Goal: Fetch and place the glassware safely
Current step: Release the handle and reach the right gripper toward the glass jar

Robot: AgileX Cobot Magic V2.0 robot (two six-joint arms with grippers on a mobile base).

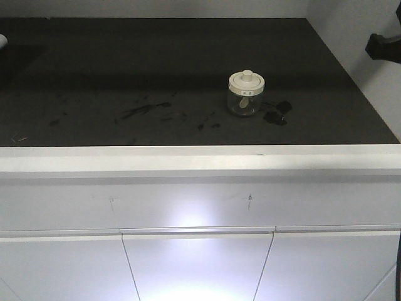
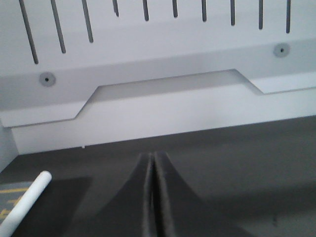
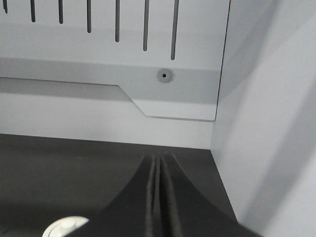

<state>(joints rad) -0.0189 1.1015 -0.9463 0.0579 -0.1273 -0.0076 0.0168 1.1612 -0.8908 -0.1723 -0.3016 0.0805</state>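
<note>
Sitting on the dark countertop (image 1: 156, 69): glass jar (image 1: 245, 94), upright, right of centre, nearer the front edge than the back, apart from both grippers.
Lid (image 1: 246, 80): cream-white, round, central knob on top, seated on the jar; small mark on the rim facing the front camera, too small to read.
Inside the jar: a pale shape behind the glass, too unclear to name.
Smudges (image 1: 277, 113): dark blotches just right of the jar's base; fainter streaks (image 1: 141, 111) further left.
Left gripper (image 2: 153, 158): pincer narrow, fingers pressed together with only a thin seam between, holding nothing, above the counter, pointed at the slotted white back panel (image 2: 163, 44).
White rod (image 2: 27, 200): lying at the lower left of the left wrist view, apart from the fingers.
Right gripper (image 3: 157, 159): pincer narrow too, fingers meeting, empty, aimed at the back corner beside the white side wall (image 3: 266, 123).
Right wrist view, bottom edge: part of the lid, left of the fingers, not touching them.
Dark robot part (image 1: 383, 46): at the right edge of the front view, well apart from the jar.
Cabinet front (image 1: 197, 263): white, below the counter lip, bright glare across it.
</note>
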